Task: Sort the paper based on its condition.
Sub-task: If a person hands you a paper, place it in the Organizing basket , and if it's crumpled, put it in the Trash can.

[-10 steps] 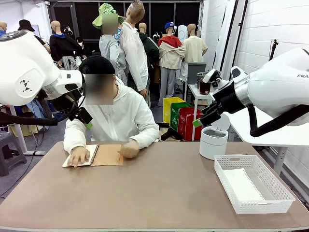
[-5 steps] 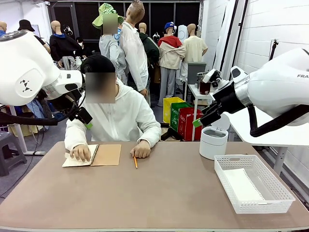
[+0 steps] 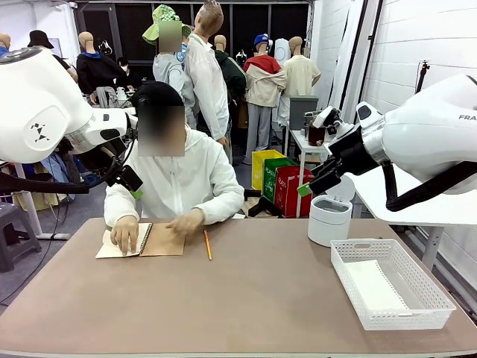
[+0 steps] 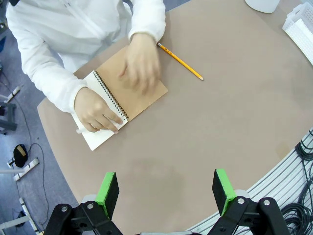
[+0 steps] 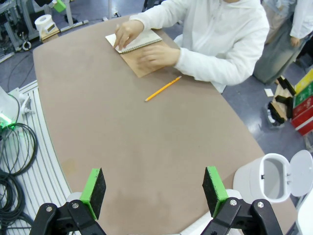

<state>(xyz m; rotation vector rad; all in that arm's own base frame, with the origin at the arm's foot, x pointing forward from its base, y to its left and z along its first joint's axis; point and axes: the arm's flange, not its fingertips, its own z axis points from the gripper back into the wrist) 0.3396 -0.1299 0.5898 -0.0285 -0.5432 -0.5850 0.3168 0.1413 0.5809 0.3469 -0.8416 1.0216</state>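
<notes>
A loose white paper (image 3: 376, 287) with punched holes along one edge lies flat in the white basket (image 3: 408, 319) at the right. At the left a person holds an open spiral notebook (image 3: 165, 240) with both hands, one on its white page (image 4: 100, 139), the other on the brown cover (image 4: 146, 95). My left gripper (image 4: 166, 191) hangs open high above the table's left part, well short of the notebook (image 4: 115, 105). Just as high over the right side, my right gripper (image 5: 154, 188) is open too, with nothing between its fingers.
An orange pencil (image 3: 208, 245) lies on the table just right of the notebook, also in the wrist views (image 4: 180, 61) (image 5: 163, 88). A white bin (image 3: 329, 218) with its lid up stands at the far right, behind the basket. Cables run along the table's near edge (image 5: 14, 156).
The person's hand has left the pencil and moved onto the notebook's brown cover; the other hand stays on the white page. Both arms have stayed still.
</notes>
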